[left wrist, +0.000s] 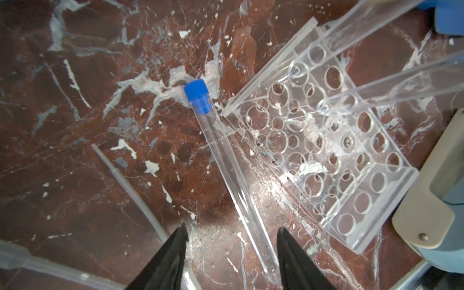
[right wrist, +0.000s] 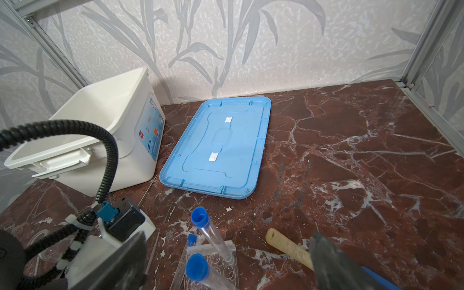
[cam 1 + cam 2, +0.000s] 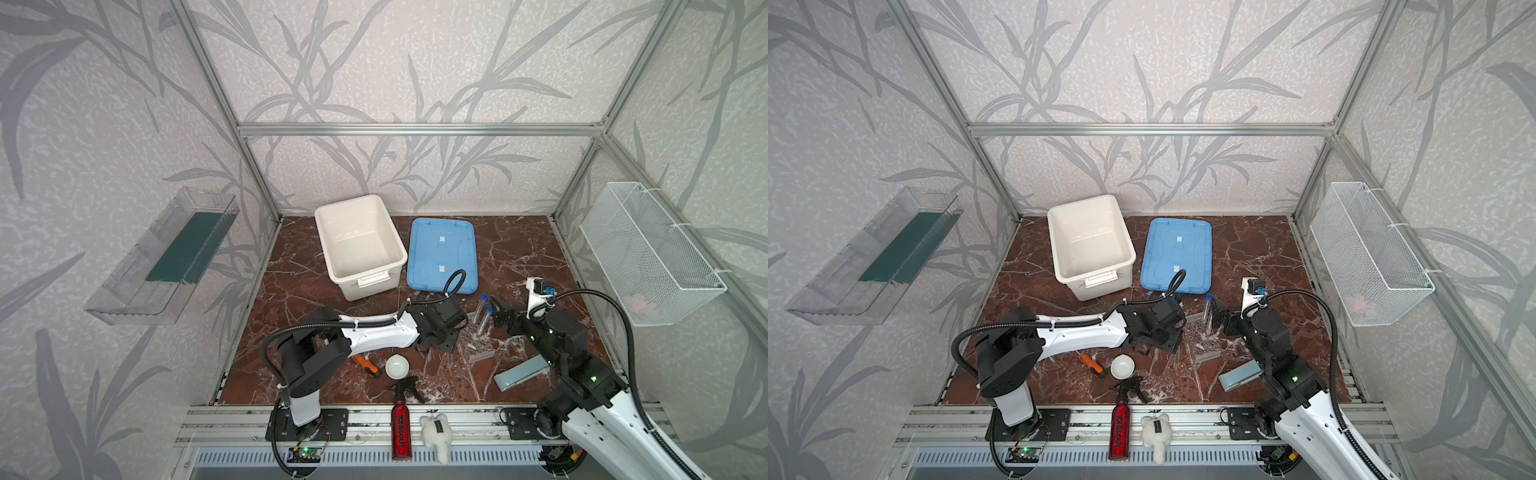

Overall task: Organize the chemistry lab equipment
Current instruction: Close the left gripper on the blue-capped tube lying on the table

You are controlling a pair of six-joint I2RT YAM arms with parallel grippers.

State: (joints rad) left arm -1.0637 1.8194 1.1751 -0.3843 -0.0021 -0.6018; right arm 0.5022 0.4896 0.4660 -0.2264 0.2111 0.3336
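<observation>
Pale grey wallpaper with darker grey leaf pattern [image 3: 374,62] on all walls, silver aluminium frame bars [image 3: 415,129] at the corners, red-brown marble-veined bench [image 3: 519,249], clear plastic wall shelf [image 3: 162,257], white wire mesh wall basket [image 3: 648,253], even soft light

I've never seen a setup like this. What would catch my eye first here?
Probably the two blue-capped tubes standing in the clear plastic rack at the middle of the marble table. A third tube lies flat beside the rack, between the left gripper fingers. Farther back sit a white bin and its blue lid.
</observation>
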